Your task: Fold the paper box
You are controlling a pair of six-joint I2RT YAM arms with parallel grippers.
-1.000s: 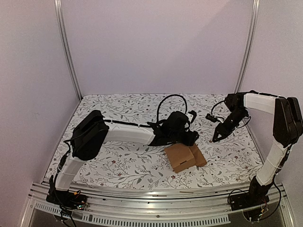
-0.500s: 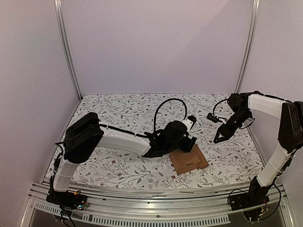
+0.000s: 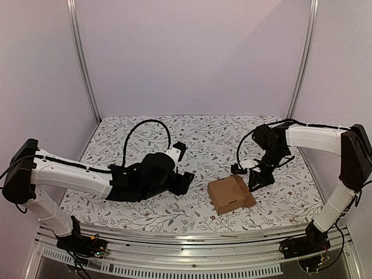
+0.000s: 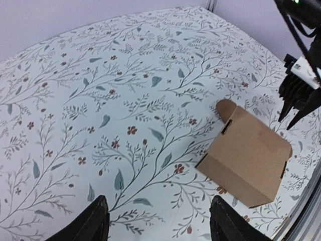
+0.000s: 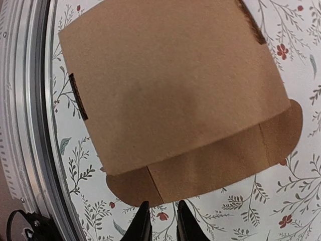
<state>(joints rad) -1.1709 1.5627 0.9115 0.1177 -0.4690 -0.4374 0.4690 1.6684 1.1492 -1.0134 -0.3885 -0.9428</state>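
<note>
The paper box (image 3: 230, 195) is a plain brown carton lying on the flowered table, right of centre, with a rounded flap sticking out on its far right side. In the right wrist view the box (image 5: 170, 90) fills the frame, its flap (image 5: 200, 168) just ahead of my right gripper (image 5: 163, 224). That gripper's jaws stand a narrow gap apart with only table between them. My left gripper (image 3: 187, 181) sits well left of the box, wide open and empty. In the left wrist view, the left gripper (image 4: 163, 226) frames bare table, with the box (image 4: 248, 155) at the right.
The flowered table cloth (image 3: 174, 139) covers the whole work surface. A metal rail (image 3: 192, 244) runs along the near edge, close in front of the box. Upright frame posts (image 3: 81, 58) stand at the back corners. My right gripper (image 4: 301, 95) shows at the left wrist view's right edge.
My left arm has drawn back to the left, away from the box. My right gripper has come down to the box's right side and its jaws have narrowed. The box lies as it did, its flap still sticking out.
</note>
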